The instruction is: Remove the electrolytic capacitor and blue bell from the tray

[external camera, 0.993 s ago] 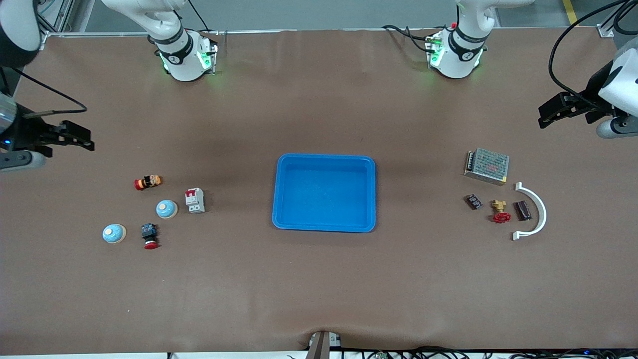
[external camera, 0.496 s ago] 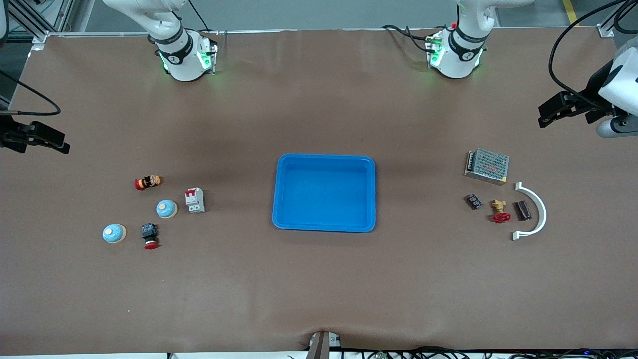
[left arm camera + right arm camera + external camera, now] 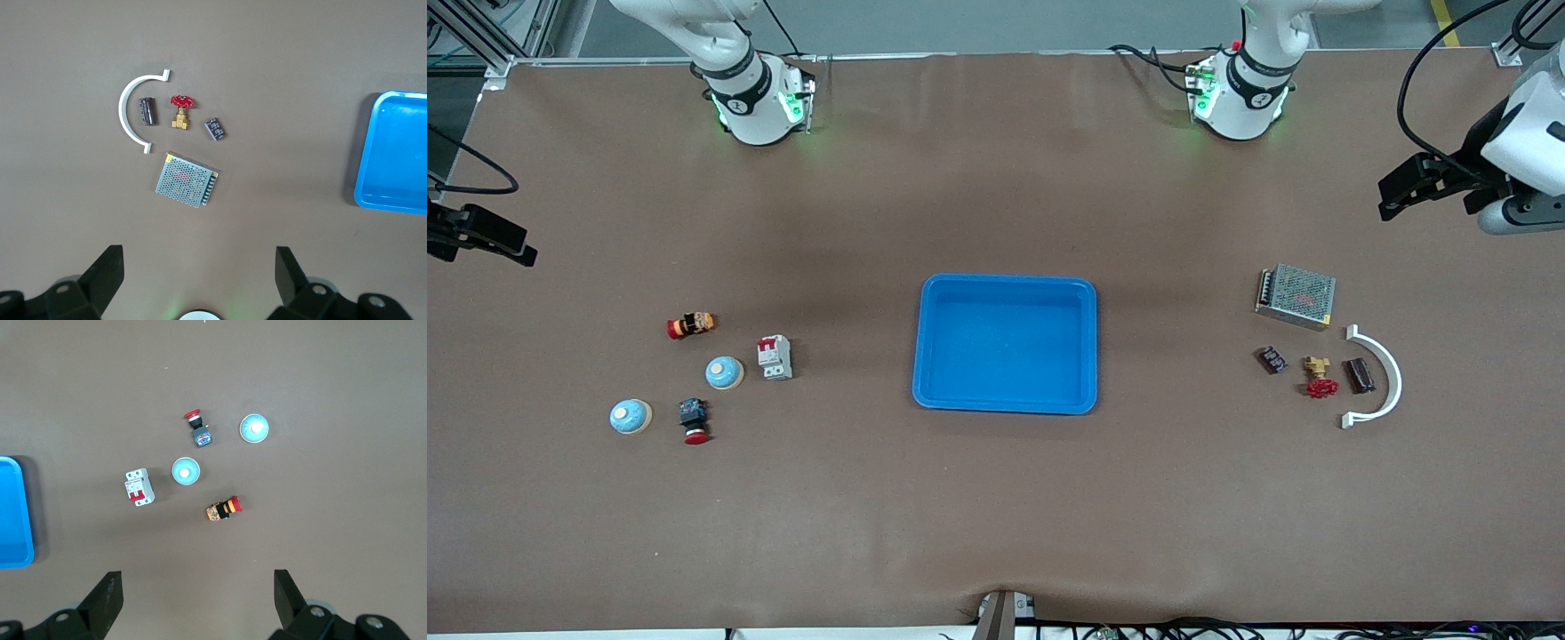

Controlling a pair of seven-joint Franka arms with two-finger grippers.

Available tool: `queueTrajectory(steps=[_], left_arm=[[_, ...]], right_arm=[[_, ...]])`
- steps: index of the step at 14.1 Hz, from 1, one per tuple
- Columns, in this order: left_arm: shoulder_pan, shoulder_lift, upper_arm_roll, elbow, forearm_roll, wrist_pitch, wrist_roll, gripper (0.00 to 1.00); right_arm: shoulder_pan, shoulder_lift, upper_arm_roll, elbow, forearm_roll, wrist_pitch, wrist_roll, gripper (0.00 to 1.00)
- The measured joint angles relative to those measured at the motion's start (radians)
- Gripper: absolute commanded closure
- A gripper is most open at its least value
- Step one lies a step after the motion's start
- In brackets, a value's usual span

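Front view: the tray is seen empty mid-desk. Two blue bells lie at the right arm's end, the capacitor at the left arm's end inside a white arc (task looks done). Left tool and right tool are parked at the desk's ends.

Left wrist view: jaws spread wide, empty, capacitor's long axis lying flat.

Right wrist view: jaws wide, empty.

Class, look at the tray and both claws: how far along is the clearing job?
It looks finished. The blue tray holds nothing. Two blue bells sit on the table toward the right arm's end, the dark capacitor toward the left arm's. The left claw and right claw are open, holding nothing, so nothing seems left.
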Motion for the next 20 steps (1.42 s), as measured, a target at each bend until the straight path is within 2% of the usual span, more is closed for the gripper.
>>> queueTrajectory(steps=[5,20], left_arm=[[0.0,-0.006,0.0,-0.01,0.0,0.0,0.0,0.0],[0.002,-0.009,0.0,-0.011,0.0,0.0,0.0,0.0]], right_arm=[[0.0,0.0,-0.002,0.035,0.0,0.0,-0.002,0.0],[0.002,0.0,-0.001,0.037,-0.001,0.002,-0.031,0.0]])
